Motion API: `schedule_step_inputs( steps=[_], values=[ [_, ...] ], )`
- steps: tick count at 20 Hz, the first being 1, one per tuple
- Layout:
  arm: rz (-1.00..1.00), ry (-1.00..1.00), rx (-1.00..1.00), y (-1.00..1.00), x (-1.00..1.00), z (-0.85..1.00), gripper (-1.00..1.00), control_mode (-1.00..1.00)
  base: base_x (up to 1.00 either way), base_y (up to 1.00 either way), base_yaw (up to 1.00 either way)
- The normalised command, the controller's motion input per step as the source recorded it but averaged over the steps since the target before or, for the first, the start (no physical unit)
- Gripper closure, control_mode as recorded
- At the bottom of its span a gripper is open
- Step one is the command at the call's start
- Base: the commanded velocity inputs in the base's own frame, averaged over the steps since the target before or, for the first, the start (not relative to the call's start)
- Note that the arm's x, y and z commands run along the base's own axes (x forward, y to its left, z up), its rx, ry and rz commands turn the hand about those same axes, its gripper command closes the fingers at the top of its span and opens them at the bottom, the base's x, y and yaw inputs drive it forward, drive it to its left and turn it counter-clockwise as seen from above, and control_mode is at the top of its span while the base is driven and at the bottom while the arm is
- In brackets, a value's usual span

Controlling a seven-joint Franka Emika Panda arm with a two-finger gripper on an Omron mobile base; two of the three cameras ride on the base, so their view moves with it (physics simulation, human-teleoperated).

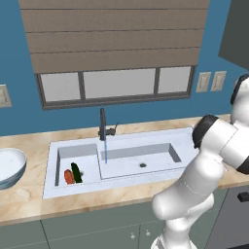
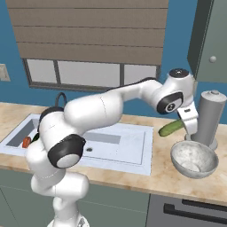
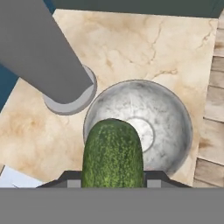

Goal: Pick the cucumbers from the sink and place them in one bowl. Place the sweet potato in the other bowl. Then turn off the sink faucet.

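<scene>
- You have the lighter green cucumber clamped between the closed jaws of the gripper; in the hand view it sticks out lengthwise from between the fingertips.
- That cucumber hangs above the round grey-white bowl, near its rim, not touching it. In the hand view its tip overlaps the bowl's inner wall, near the flat centre.
- The bowl sits on the marble counter to the right of the sink, just in front of a tall grey cylinder on a round foot. Bowl and cylinder stand close together; you cannot tell if they touch.
- In the left base view you see the other, darker cucumber in the small left basin of the sink, with the orange-red sweet potato just beside it on its left.
- The dark faucet stands behind the divider between the basins, its lever pointing right, and a thin blue stream of water runs down from it into the wide basin.
- The wide white bowl with the bluish underside rests on the counter left of the sink, cut off by the picture's edge.
- Behind the sink you have a blue wall and a window under a brown blind.
</scene>
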Motion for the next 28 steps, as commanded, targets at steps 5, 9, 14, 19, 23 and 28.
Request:
schedule_step_inputs(
  steps=[5, 9, 14, 19, 23, 28],
  values=[
    [0.00, -0.03, 0.02, -0.33, 0.01, -0.33, 1.00, -1.00, 0.00, 0.00, 0.00],
    [0.00, 0.00, 0.00, -0.37, 0.04, -0.22, 1.00, -1.00, 0.00, 0.00, 0.00],
    [0.00, 0.00, 0.00, -0.42, 0.12, -0.25, 1.00, -1.00, 0.00, 0.00, 0.00],
    [0.00, 0.00, 0.00, -0.53, 0.22, -0.28, 1.00, -1.00, 0.00, 0.00, 0.00],
    [0.00, 0.00, 0.00, -0.34, 0.05, -0.38, 1.00, -1.00, 0.00, 0.00, 0.00],
    [-0.01, 0.00, 0.00, 0.07, -0.01, -0.16, -1.00, -1.00, 0.00, 0.00, 0.00]
  ],
)
